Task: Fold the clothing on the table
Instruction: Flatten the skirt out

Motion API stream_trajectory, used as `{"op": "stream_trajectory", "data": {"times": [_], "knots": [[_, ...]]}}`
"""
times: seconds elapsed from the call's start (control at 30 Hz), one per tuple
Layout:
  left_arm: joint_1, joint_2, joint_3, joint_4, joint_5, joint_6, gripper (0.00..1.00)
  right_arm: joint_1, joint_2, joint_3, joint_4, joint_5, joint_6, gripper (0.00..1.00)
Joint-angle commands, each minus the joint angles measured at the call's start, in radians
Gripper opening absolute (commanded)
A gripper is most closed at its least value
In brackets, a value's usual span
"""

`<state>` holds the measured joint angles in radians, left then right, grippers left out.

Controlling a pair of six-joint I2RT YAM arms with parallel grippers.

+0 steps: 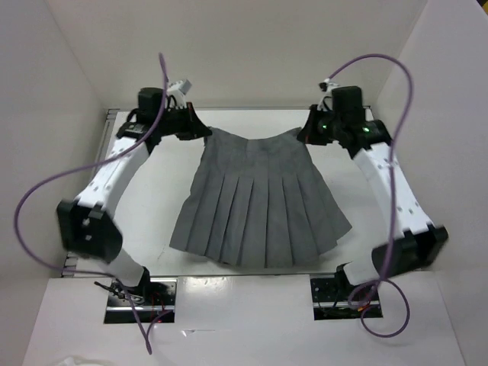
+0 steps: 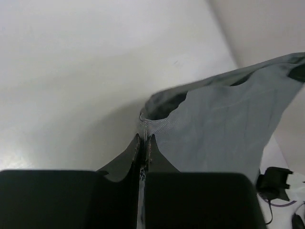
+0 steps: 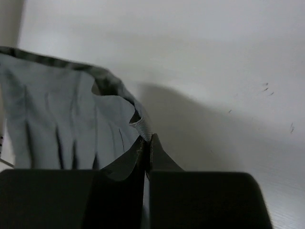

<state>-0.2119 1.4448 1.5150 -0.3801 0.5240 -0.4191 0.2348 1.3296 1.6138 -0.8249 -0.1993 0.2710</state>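
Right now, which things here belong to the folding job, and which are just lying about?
Part of the job:
- grey skirt
- white table
- left gripper and right gripper, each shut on a waistband corner

Just there:
- purple cables
- white walls

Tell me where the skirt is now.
In the top view the skirt is held up above the table, waistband corners pinched by the left gripper and right gripper at the far side.
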Motion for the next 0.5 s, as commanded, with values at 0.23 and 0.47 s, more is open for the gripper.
{"op": "stream_trajectory", "data": {"times": [0.23, 0.47], "knots": [[0.094, 0.597, 0.25, 0.086, 0.113, 0.037, 0.0, -0.057, 0.496, 0.098, 0.159, -0.015, -0.05, 0.0], [0.103, 0.798, 0.52, 0.007, 0.1, 0.028, 0.0, -0.075, 0.634, 0.267, 0.15, 0.023, -0.059, 0.0]]}}
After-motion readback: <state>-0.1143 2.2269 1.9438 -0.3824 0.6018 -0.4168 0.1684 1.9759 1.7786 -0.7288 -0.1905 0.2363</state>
